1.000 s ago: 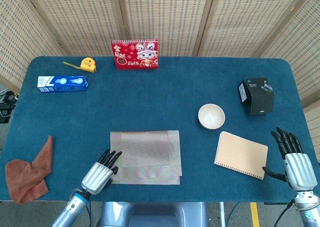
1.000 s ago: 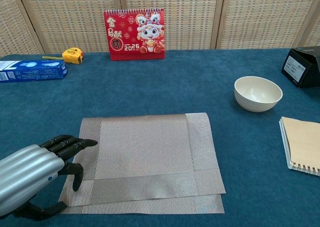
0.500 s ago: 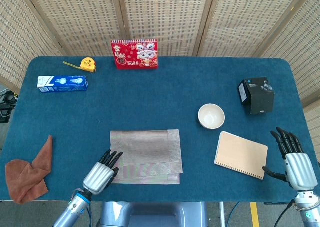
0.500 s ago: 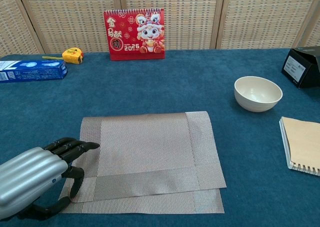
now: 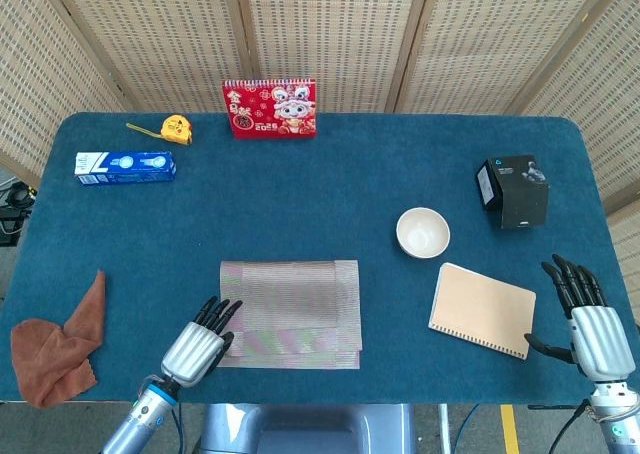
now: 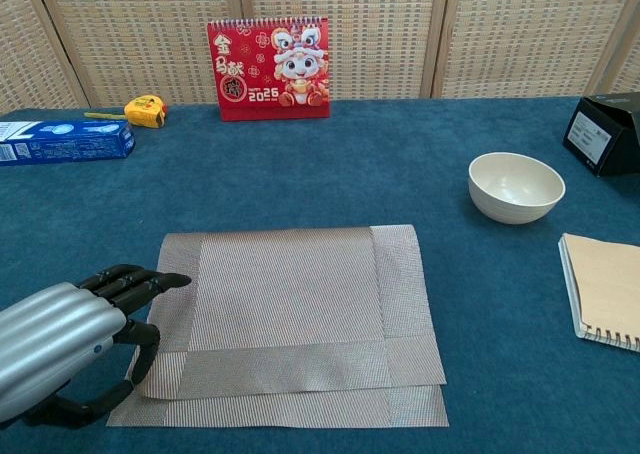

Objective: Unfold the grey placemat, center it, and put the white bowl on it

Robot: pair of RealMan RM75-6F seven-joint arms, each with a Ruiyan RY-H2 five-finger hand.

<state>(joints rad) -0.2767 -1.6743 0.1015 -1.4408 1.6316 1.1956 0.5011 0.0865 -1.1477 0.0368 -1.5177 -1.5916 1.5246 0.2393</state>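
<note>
Notebook (image 5: 482,310) beside bowl (image 5: 423,232) | left hand (image 5: 198,346) fingers pinching placemat (image 5: 291,312) corner | right hand (image 5: 588,324) fingers spread

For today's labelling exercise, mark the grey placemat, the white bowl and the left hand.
grey placemat (image 6: 290,304), chest view, middle of its top layer
white bowl (image 6: 516,186), chest view, inside of the bowl
left hand (image 6: 60,339), chest view, back of the hand

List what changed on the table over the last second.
The left hand at the folded grey woven placemat's near-left corner shifted slightly, and the placemat's top layer moved a little with it. The white bowl, tan notebook and right hand stayed put.
</note>
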